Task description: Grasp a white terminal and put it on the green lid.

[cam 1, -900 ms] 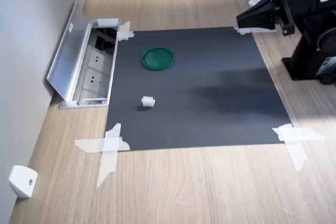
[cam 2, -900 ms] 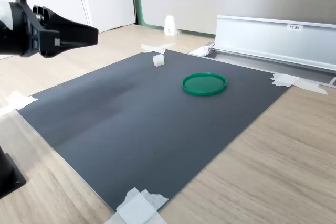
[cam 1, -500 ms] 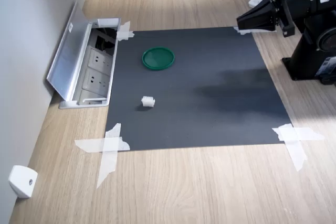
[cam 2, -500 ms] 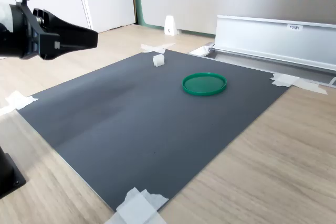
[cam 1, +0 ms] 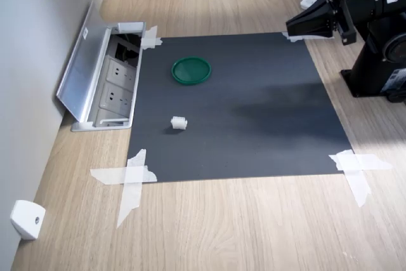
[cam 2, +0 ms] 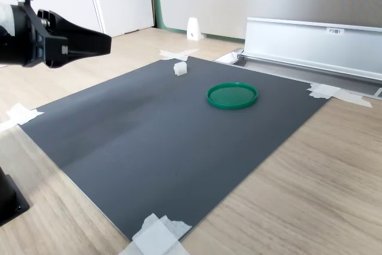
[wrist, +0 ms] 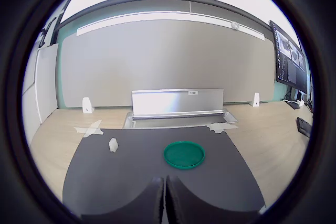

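Gripper hangs above the far right corner of the dark mat in the first exterior view, fingers pressed together, holding nothing. White terminal lies on the mat, well apart from the green lid.

The black arm holds its gripper level above the mat's far corner in the first exterior view — jaws pressed together, nothing between them.
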Controlling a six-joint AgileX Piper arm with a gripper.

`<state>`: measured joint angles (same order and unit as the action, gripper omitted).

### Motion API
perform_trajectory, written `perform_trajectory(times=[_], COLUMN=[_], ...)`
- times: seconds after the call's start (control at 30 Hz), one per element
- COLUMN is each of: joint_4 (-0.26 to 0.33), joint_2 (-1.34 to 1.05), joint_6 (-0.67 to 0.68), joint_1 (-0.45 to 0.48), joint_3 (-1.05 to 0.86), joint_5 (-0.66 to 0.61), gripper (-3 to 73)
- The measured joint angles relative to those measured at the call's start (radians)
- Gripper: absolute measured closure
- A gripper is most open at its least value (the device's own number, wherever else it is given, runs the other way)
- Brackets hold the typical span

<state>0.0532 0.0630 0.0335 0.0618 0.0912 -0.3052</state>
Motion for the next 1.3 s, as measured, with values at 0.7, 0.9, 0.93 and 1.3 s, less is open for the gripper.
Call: perform_trajectory(times=[0.7,0.9,0.93,1.3], joint_4=[0.012,0.013,0.013,-0.011], joint_2=[0.732,0.984,1.025,1.427], joint_6=[0.050,0.091,0.093,0.249], joint_1=[0.000,0.000,0.000,0.000], joint_3=[0.581,0.759,0.786,1.076], joint_5=[-0.504,-0.596,-0.600,-0.637], gripper=[70.4,70.4,70.4,69.3])
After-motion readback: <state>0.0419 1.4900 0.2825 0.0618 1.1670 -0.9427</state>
